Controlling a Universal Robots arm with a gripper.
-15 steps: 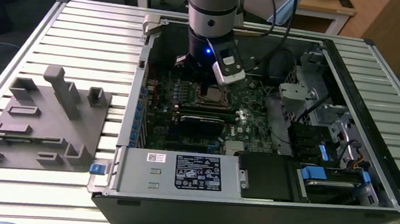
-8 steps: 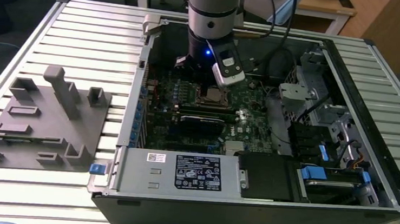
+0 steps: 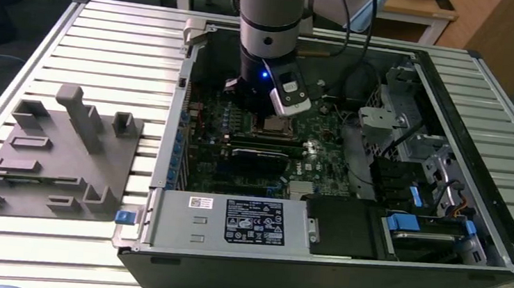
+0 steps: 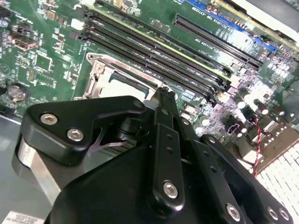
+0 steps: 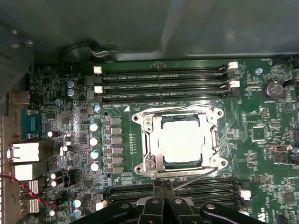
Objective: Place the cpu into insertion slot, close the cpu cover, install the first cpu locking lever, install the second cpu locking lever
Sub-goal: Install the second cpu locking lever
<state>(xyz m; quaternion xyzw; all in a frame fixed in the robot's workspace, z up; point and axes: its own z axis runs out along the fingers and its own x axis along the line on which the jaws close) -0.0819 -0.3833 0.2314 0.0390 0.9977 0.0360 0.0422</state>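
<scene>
The cpu (image 5: 181,141) lies flat in the insertion slot (image 5: 140,166), its pale metal top showing through the cut-out of the cpu cover (image 5: 148,140), which lies down over it. One thin wire locking lever (image 5: 177,108) runs along the socket's far edge. A second wire lever (image 5: 196,178) slants up from the socket's near edge, and its free end meets my gripper (image 5: 164,185). The two black fingers are pressed together, shut. In the second wrist view the gripper (image 4: 163,92) tip sits at the socket's (image 4: 122,80) edge. In the exterior view my arm (image 3: 269,33) hangs over the socket (image 3: 274,125).
Long black memory slots (image 5: 163,79) flank the socket on both sides, the near set (image 5: 210,191) right by my fingers. The open computer case (image 3: 484,101) walls in the board, with a power supply (image 3: 231,218) in front. A grey fixture tray (image 3: 60,162) lies at the exterior view's left.
</scene>
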